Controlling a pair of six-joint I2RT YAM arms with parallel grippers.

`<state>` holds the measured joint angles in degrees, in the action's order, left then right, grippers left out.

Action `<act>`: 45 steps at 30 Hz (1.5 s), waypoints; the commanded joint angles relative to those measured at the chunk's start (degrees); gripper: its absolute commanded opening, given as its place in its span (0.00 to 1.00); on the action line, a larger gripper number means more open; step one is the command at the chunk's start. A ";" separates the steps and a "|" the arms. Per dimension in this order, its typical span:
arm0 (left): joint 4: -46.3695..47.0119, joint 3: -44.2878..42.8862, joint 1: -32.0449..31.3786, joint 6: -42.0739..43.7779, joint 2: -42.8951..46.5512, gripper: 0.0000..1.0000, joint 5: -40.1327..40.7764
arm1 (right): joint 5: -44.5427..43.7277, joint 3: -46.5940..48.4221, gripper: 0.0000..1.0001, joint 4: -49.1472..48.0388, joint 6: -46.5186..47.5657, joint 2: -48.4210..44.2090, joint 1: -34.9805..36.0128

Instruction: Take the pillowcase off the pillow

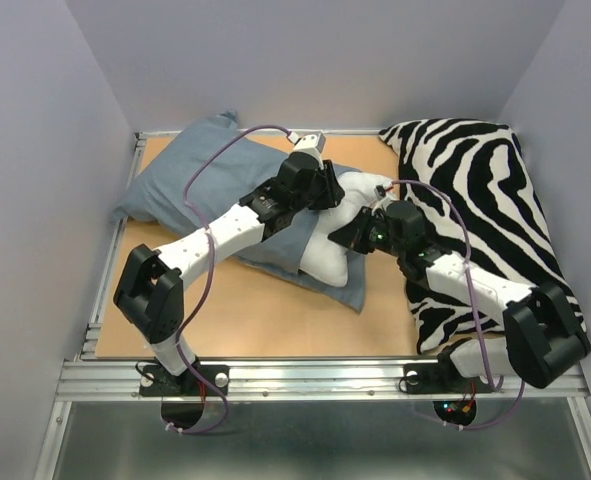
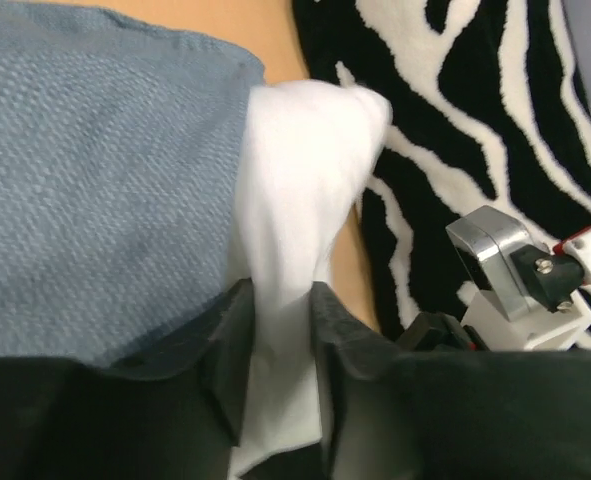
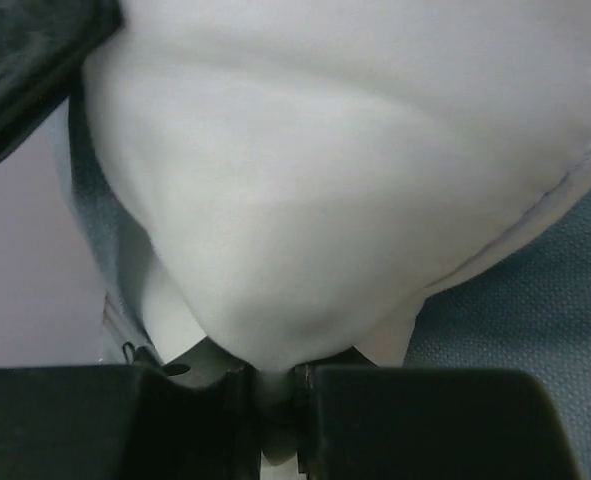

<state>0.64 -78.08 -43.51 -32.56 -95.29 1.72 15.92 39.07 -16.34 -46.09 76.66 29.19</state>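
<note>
White pillow (image 1: 327, 262) fabric bulges out of the blue-grey pillowcase (image 1: 190, 170) just beside the zebra cushion (image 1: 475, 190), on the cushion's edge that faces the left arm. A narrow strip of table separates the exposed part of the pillow from that edge. The rest of the pillowcase stretches away from the cushion across the wooden table (image 1: 265, 310), and its plump far end is well apart from the stripes. The case's lower edge lies flat under the white bulge. The left gripper (image 2: 280, 365) reaches in from the side away from the cushion. Its fingers (image 2: 230, 360) stand somewhat apart with a fold of the white fabric filling the gap between them. Whether they press that fold or only flank it cannot be told. In the left wrist view the blue weave lies on the side of the fold away from the cushion, and the black and white stripes lie close on the other side. The right gripper (image 3: 272, 390) comes in over the cushion's near edge. Its jaws are drawn almost together and pinch the middle of the pillow's exposed end. The white mass swells above the pinch, with blue cloth showing beside it.
</note>
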 commanded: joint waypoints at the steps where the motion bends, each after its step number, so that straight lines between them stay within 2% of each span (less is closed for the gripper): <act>1: -5.20 -7.42 -1.23 5.99 7.21 0.50 4.24 | -11.00 5.40 0.01 9.38 7.32 -4.15 -0.98; 6: -16.28 -14.37 3.33 10.40 10.38 0.67 18.02 | -10.12 5.06 0.01 12.55 9.43 -7.13 -0.98; 8: -19.17 -14.82 6.49 11.63 11.52 0.68 19.64 | -10.03 5.05 0.01 13.52 10.22 -8.01 -0.98; 9: -20.06 -14.64 11.38 11.90 11.61 0.68 18.42 | -10.12 5.05 0.01 14.48 10.49 -8.46 -0.98; 13: -21.12 -12.18 19.59 16.20 11.97 0.71 12.01 | -11.44 5.58 0.01 17.73 11.98 -10.30 -0.98; 18: -22.36 -11.66 20.57 28.31 9.77 0.73 6.92 | -11.71 5.93 0.00 19.24 13.04 -10.57 -0.98; 20: -20.43 -10.95 21.96 29.56 9.42 0.74 3.93 | -11.70 5.93 0.01 19.41 13.21 -10.39 -0.89; 21: -20.33 -11.12 22.41 29.92 9.16 0.78 2.00 | -11.79 5.93 0.01 19.50 13.30 -10.39 -0.98; 22: -20.42 -11.39 22.76 30.70 8.80 0.80 -3.24 | -11.79 5.93 0.01 19.76 13.39 -10.39 -0.98; 23: -20.59 -11.82 23.03 30.71 7.84 0.86 -5.12 | -12.14 5.76 0.01 19.94 13.39 -10.48 -0.98; 24: -21.12 -12.35 23.03 31.32 7.14 0.86 -6.10 | -12.32 5.75 0.00 19.94 13.56 -10.66 -0.98; 34: -23.06 -12.53 23.03 34.58 2.39 0.84 -7.24 | -12.14 6.46 0.01 20.73 13.39 -10.66 -0.98; 37: -22.27 -10.95 23.03 33.88 3.00 0.80 -8.39 | -12.32 6.98 0.01 20.99 13.48 -10.39 -0.98; 38: -21.74 -10.51 23.03 33.61 3.35 0.73 -8.22 | -12.32 7.59 0.01 21.17 13.56 -10.31 -0.89; 40: -22.09 -10.60 23.03 33.17 3.09 0.54 -6.74 | -12.32 8.39 0.00 21.78 13.57 -10.04 -0.98; 42: -23.75 -11.91 23.03 32.73 2.12 0.12 -4.02 | -12.67 9.97 0.01 22.49 13.83 -9.96 -0.98; 43: -24.28 -12.35 23.03 32.73 1.86 0.00 -2.00 | -12.93 10.50 0.01 23.36 14.00 -10.04 -0.98; 45: -24.81 -12.88 23.03 31.25 1.59 0.00 3.09 | -13.81 12.77 0.01 24.77 14.18 -10.13 -0.98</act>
<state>-23.29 -89.25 -20.73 -0.01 -94.02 -2.44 5.89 45.15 7.03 -34.50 67.33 28.67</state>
